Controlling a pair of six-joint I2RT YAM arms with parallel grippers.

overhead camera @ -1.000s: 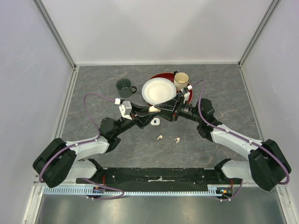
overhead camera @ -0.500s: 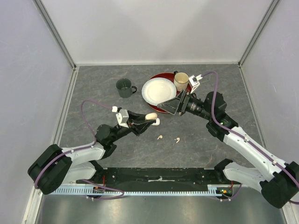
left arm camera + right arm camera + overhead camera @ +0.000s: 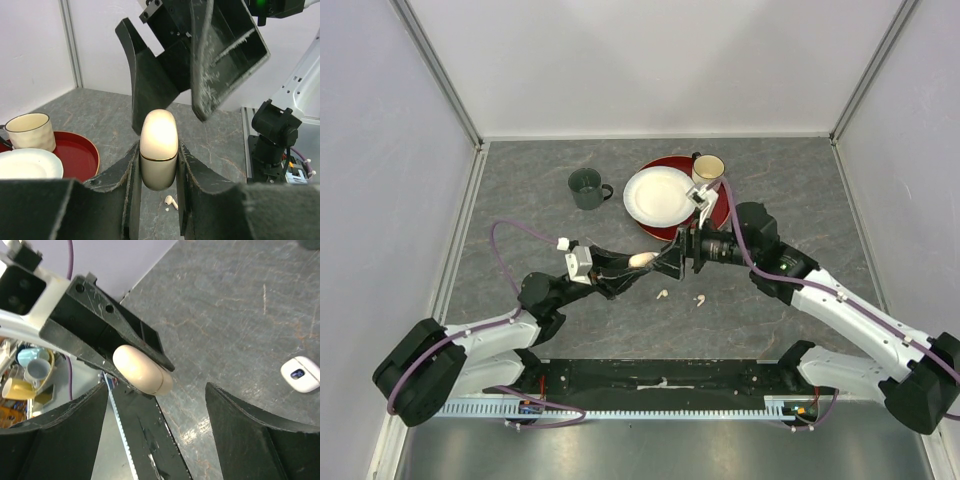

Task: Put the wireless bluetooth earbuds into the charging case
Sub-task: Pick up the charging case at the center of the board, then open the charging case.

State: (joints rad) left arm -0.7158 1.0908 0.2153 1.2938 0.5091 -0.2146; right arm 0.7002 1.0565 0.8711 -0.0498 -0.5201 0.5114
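My left gripper (image 3: 638, 262) is shut on a cream, pill-shaped charging case (image 3: 642, 260), which it holds closed and above the table. In the left wrist view the case (image 3: 159, 150) stands upright between my fingers. My right gripper (image 3: 672, 262) is open and faces the case from the right, close to it but not touching. In the right wrist view the case (image 3: 142, 370) lies beyond my open right gripper (image 3: 157, 440). Two tiny earbuds (image 3: 662, 294) (image 3: 700, 298) lie on the table below the grippers. One white earbud (image 3: 171, 201) shows under the case. The other earbud is in view too.
A white charging case (image 3: 300, 374) lies on the table near the grippers. Behind them are a white plate (image 3: 660, 195) on a red plate (image 3: 718, 208), a cream mug (image 3: 708, 168) and a dark green mug (image 3: 587, 187). Grey walls enclose the table.
My right gripper swung away over the plates, then came back down and left to face the case. My left gripper kept hold of the case and drew back slightly.
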